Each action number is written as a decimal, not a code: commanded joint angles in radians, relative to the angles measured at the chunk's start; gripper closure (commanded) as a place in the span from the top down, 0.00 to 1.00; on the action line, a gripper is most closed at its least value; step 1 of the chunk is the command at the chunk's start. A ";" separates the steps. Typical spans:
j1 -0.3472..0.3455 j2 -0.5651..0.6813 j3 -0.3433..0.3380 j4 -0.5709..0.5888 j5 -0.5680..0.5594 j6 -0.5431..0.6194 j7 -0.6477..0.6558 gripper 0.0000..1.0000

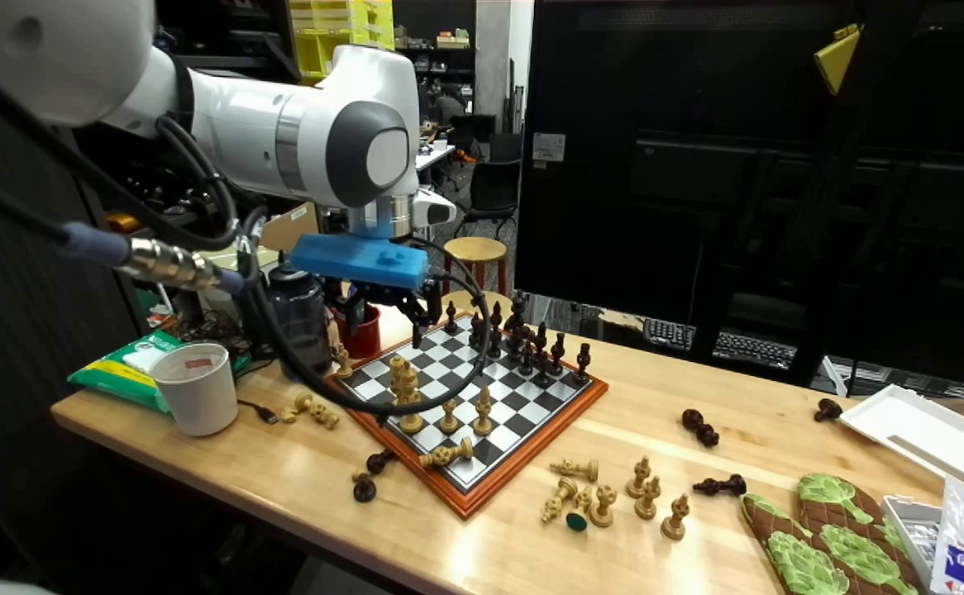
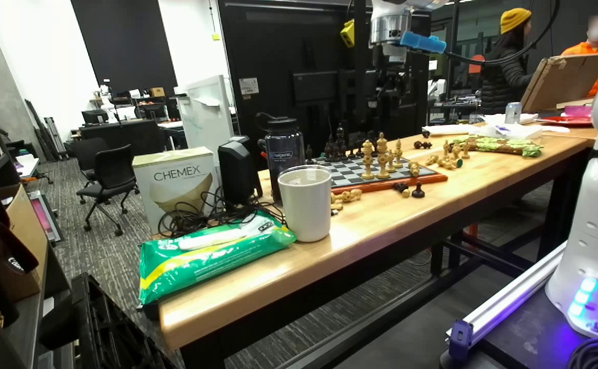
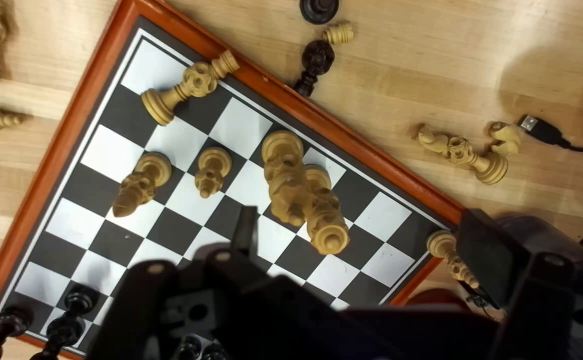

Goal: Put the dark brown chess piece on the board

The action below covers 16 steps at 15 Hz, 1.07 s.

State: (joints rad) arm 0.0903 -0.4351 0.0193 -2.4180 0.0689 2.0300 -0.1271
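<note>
The board (image 1: 536, 449) lies on the table with its reddish frame; it also shows in the wrist view (image 3: 341, 131). Dark brown pieces (image 1: 558, 354) stand along its far side, light ones on its near side. Loose dark brown pieces lie off the board: one (image 1: 701, 428) and another (image 1: 719, 486) on the right, one (image 1: 827, 409) by the white tray. Another stands by the near frame (image 2: 418, 190), beside a lying one (image 3: 316, 60). Which one the task means cannot be told. My gripper (image 1: 384, 324) is open and empty above the board; its spread fingers show in the wrist view (image 3: 364, 237).
Light pieces (image 1: 602, 504) stand and lie right of the board. A light piece (image 1: 447, 454) lies across the frame. A white cup (image 1: 195, 388), dark bottle (image 2: 282, 146) and red cup (image 1: 364, 335) are left. An oven mitt (image 1: 842, 529) and white tray (image 1: 932, 434) are right.
</note>
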 commanded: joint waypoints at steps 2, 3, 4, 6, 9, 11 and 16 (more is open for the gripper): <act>0.002 0.029 0.007 0.038 -0.040 -0.065 -0.046 1.00; 0.001 0.045 0.013 0.058 -0.066 -0.101 -0.052 1.00; 0.001 0.061 0.015 0.078 -0.086 -0.132 -0.065 1.00; 0.004 0.104 0.018 0.129 -0.121 -0.182 -0.085 1.00; 0.015 0.178 0.022 0.207 -0.118 -0.212 -0.121 1.00; 0.024 0.233 0.024 0.259 -0.097 -0.205 -0.153 1.00; 0.031 0.392 0.028 0.428 -0.033 -0.207 -0.278 1.00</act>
State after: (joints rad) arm 0.1207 -0.1410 0.0422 -2.1128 0.0080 1.8548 -0.3240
